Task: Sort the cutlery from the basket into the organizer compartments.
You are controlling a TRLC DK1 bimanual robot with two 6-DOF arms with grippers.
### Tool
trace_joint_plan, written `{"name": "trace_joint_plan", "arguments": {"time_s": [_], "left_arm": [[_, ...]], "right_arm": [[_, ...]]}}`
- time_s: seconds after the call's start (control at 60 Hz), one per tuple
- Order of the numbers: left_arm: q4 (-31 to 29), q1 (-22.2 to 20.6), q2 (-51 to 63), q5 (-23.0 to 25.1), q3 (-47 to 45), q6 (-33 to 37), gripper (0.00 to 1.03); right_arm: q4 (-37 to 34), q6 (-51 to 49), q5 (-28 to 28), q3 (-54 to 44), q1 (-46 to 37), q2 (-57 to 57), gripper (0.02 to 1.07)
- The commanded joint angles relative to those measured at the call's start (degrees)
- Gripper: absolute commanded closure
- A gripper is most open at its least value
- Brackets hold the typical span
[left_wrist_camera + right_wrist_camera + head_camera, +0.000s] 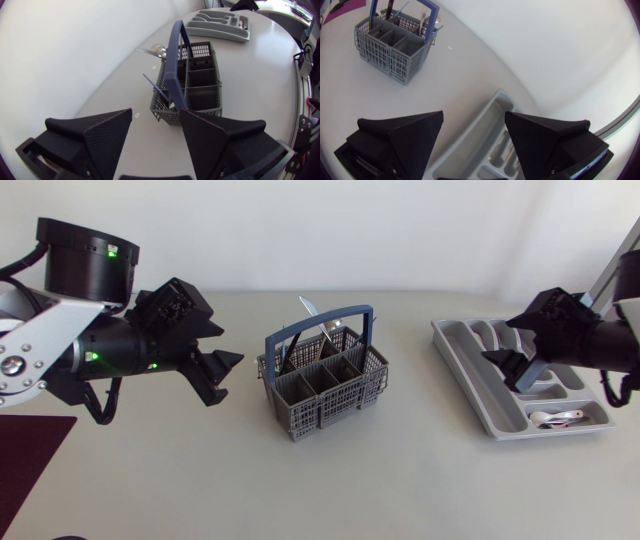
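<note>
A grey cutlery basket (pixel 325 385) with a blue handle stands mid-table, with several pieces of cutlery (pixel 312 313) sticking up at its far side. The grey organizer (pixel 478 395) lies at the right, and white cutlery (pixel 560 418) rests in its near compartment. My left gripper (pixel 215 370) hangs open left of the basket, empty. In the left wrist view, the basket (pixel 192 87) is ahead of the gripper (pixel 157 142), with a metal spoon (pixel 151 50) and a dark-handled piece (pixel 156 88) in it. My right gripper (pixel 520 362) is open over the organizer (pixel 487 127), holding nothing.
A dark maroon mat (pixel 25 455) lies at the table's near left corner. In the right wrist view, the basket (pixel 395 40) stands well ahead of the gripper (pixel 472 142), with bare white table between. The organizer (pixel 220 22) shows far beyond the basket in the left wrist view.
</note>
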Motion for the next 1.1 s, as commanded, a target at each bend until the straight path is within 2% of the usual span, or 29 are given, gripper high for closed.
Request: {"name": "trace_joint_plan", "arguments": {"time_s": [0.0,0.117,0.233,0.3,0.367,0.433,0.567,0.717,0.783,1.083], "left_arm": [[2.51,2.59,3.20,1.39,-1.31,-1.33,0.38],[6.02,6.81,9.44,3.76,0.19,-1.33,0.38],[6.90,9.18,17.35,5.87,4.67,-1.86,0.39],[7.61,10.06,22.19,7.45,7.83,-2.65,0.44],[7.43,10.85,26.58,9.92,11.52,-3.53,0.52],[7.34,11.29,29.92,13.08,14.69,-4.50,0.67],[6.38,11.29,36.60,14.49,21.37,-5.81,0.85],[4.88,11.20,42.40,15.01,26.29,-5.81,0.99],[4.18,11.20,43.98,15.01,27.52,-5.73,1.00],[-1.01,10.59,44.42,20.20,25.94,-1.95,1.00]], "right_arm": [[-0.66,9.03,0.96,0.94,3.67,4.25,0.19],[-0.93,14.30,2.01,1.64,8.42,7.42,0.19],[-1.37,17.64,3.24,0.77,14.05,8.74,0.19],[-1.37,19.23,3.95,0.77,17.03,9.70,0.24],[-1.45,20.37,4.47,1.20,19.23,10.76,0.34],[-1.72,21.42,4.39,2.26,20.29,12.08,0.47],[-1.98,22.92,4.30,3.58,21.96,15.07,0.70],[-1.10,23.97,4.21,4.37,24.33,17.70,0.92],[-1.10,24.68,4.21,5.51,25.12,19.28,1.01],[0.57,28.37,6.76,13.69,28.81,27.81,1.01]]}}
